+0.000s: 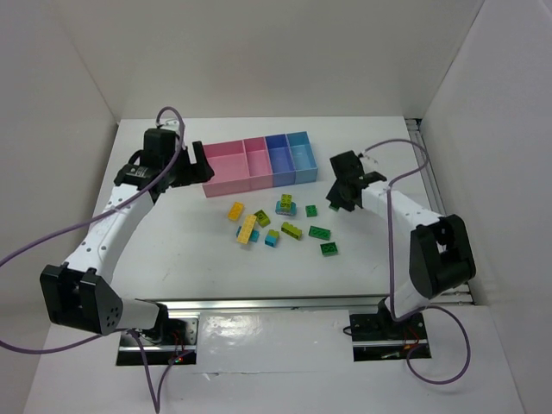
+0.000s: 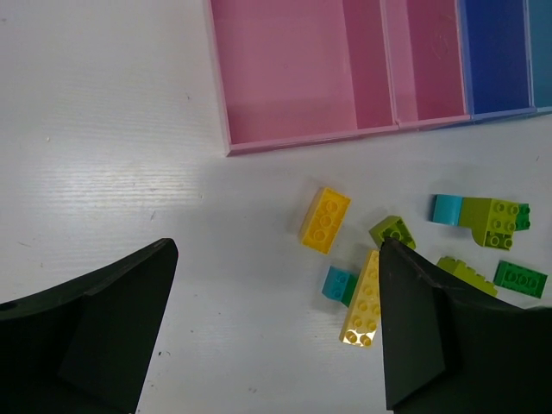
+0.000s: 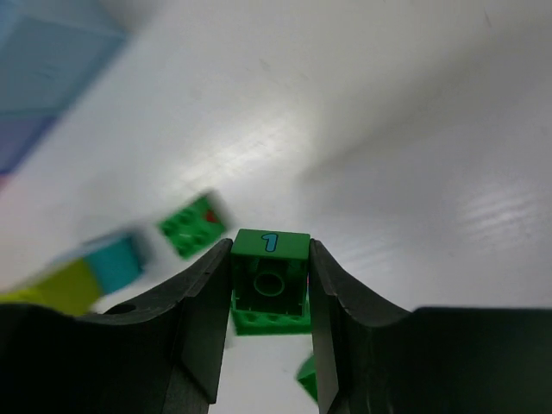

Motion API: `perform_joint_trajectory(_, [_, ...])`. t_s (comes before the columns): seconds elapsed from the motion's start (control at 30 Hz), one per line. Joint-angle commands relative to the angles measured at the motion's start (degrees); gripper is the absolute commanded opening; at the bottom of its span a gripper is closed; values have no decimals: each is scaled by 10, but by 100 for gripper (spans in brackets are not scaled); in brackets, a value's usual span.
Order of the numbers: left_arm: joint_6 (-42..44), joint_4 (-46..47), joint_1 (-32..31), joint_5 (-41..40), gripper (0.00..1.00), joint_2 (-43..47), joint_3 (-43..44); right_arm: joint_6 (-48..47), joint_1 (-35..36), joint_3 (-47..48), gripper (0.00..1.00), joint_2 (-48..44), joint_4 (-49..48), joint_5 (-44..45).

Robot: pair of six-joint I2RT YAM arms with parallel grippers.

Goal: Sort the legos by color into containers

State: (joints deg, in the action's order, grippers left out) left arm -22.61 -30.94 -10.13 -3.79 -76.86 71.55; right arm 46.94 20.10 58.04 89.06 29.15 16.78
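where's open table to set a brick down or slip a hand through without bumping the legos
Bare table lies left of the short yellow brick, out to the left arm, and along the near edge below the lego cluster. The bins look empty. Crowded: the cluster just before the bins, with the right gripper holding a green brick at its right.

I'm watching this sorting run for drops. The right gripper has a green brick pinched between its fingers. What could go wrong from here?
1. The right gripper grips the green brick at its very fingertips, so the brick may twist or slip out on the way.
2. The open left gripper hovers close to the bins. If both arms head there, they might crowd each other.
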Motion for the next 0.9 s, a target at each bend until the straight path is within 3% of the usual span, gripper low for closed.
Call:
perform_joint_trajectory(0.0, [4, -19, -2, 5, 95, -7, 30, -43, 16, 119, 30, 22, -3, 28])
perform_joint_trajectory(0.17, [-9, -64, -2, 6, 95, -18, 47, -81, 21, 256, 30, 145, -20, 7])
perform_joint_trajectory(0.33, [-23, -69, -8, 28, 95, 15, 26, -106, 21, 453, 31, 269, 2, 7])
perform_joint_trajectory(0.43, [-35, -69, -8, 14, 95, 28, 13, -128, 21, 556, 50, 343, 9, -1])
perform_joint_trajectory(0.47, [-35, -69, -8, 14, 95, 28, 13, -128, 21, 579, 59, 358, 16, -9])
perform_joint_trajectory(0.5, [-40, -69, -8, 14, 95, 28, 8, -128, 21, 601, 75, 382, 21, -9])
perform_joint_trajectory(0.53, [-40, -69, -8, 14, 95, 28, 8, -134, 21, 631, 78, 387, 27, -9])
perform_joint_trajectory(0.6, [-40, -69, -13, 14, 95, 28, 8, -134, 21, 632, 78, 369, 27, -9])
perform_joint_trajectory(0.67, [-40, -69, -13, 14, 95, 22, 8, -134, 21, 567, 78, 333, 11, 18])
perform_joint_trajectory(0.73, [-40, -69, -13, 14, 95, 22, 8, -134, 21, 498, 71, 255, -1, 30])
perform_joint_trajectory(0.87, [-35, -69, -13, 1, 95, 28, 2, -127, 27, 240, 72, 88, -37, 42])
